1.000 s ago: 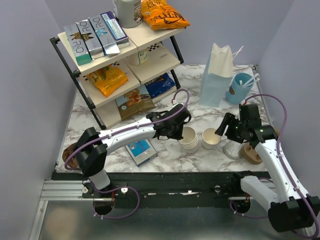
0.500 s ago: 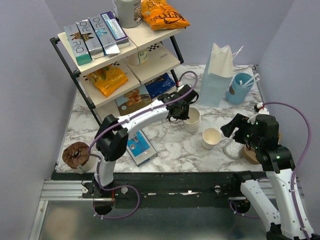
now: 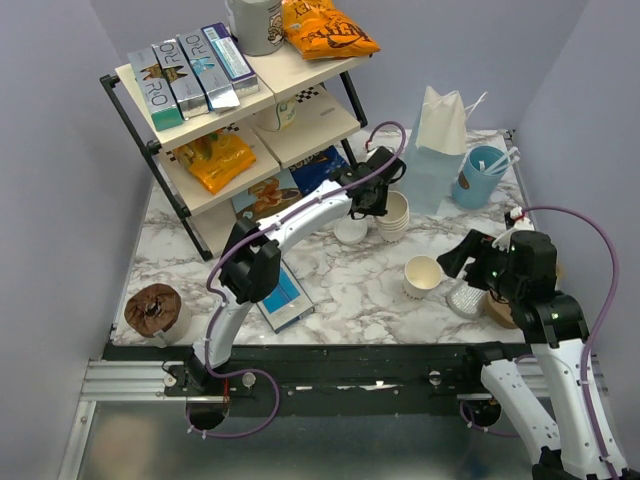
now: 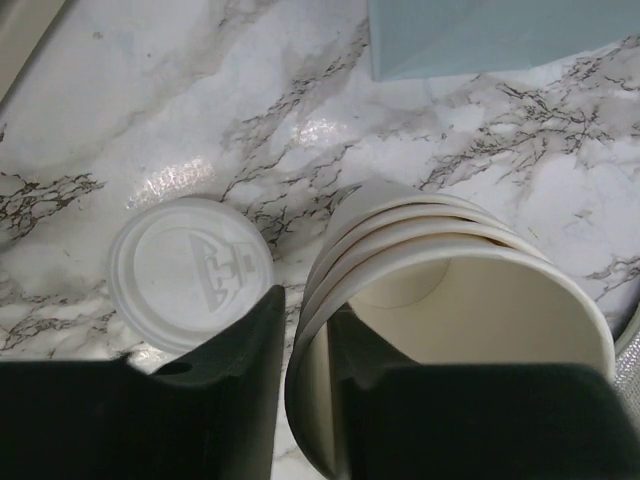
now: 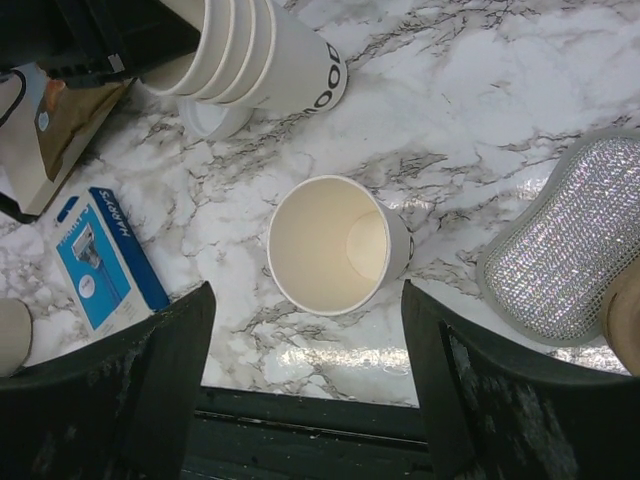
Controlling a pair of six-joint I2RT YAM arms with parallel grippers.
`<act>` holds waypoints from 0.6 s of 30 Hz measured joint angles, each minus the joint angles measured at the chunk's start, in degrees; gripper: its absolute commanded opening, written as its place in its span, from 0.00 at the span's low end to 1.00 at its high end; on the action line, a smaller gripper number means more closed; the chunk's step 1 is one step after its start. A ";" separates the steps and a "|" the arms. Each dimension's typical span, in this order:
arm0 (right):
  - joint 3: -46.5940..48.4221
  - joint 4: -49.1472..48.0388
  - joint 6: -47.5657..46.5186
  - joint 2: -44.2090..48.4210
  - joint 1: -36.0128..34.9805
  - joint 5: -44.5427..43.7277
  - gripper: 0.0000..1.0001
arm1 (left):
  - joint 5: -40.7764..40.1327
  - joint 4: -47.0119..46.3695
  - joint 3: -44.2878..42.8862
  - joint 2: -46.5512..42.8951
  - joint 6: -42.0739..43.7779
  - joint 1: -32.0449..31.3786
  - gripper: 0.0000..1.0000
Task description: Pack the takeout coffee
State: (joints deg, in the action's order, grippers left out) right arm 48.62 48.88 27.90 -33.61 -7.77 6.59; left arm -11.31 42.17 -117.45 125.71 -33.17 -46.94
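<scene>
Top and wrist views of the packing table. Your left gripper (image 4: 308,312) is slightly open around the rim of the stack of paper cups (image 4: 450,300), one finger inside the uppermost cup and the other against the outer wall. The stack is just in front of the pale blue paper bag (image 3: 432,150), at its left corner. The white sip lid (image 4: 190,272) lies flat on the marble tabletop (image 4: 150,90), also in front of the bag but farther to its left than the stack. You cannot tell whether lid and stack touch. The takeout coffee cup (image 5: 335,245) stands upright by itself, open-topped with its bare cream floor showing. It is straight in front of the bag, farther from it than the stack. Your right gripper (image 5: 308,295) hangs above that cup, fingers spread wide with nothing held, and the cup shows in the gap between them. A silver scouring pad (image 5: 560,235) lies in front of the bag, slightly to its right.
</scene>
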 measured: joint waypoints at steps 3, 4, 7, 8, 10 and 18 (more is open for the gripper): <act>0.00 0.00 0.00 -0.13 0.02 0.28 0.83 | 0.04 0.68 -1.11 0.92 0.61 0.26 0.63; 0.00 0.00 -0.02 -0.13 0.02 0.35 0.84 | 0.11 0.81 -1.14 0.98 0.57 0.35 0.65; 0.02 0.00 -0.26 -0.22 0.02 0.37 0.85 | 1.14 1.07 -1.16 0.98 0.79 0.48 0.75; 0.17 0.04 -0.42 -0.31 0.02 0.37 0.85 | 1.81 1.07 -1.16 0.98 0.85 0.46 0.77; 1.03 0.07 -0.72 -0.79 0.02 0.39 0.86 | 3.26 1.11 -1.16 0.98 0.90 0.44 0.83; 5.44 0.09 -2.47 -0.83 0.02 1.22 0.86 | 8.33 0.02 2.14 -3.87 1.36 0.33 0.99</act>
State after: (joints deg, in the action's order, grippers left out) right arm 54.06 48.97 25.43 -34.44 -7.75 7.81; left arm -2.98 42.19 -115.31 121.84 -31.81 -46.61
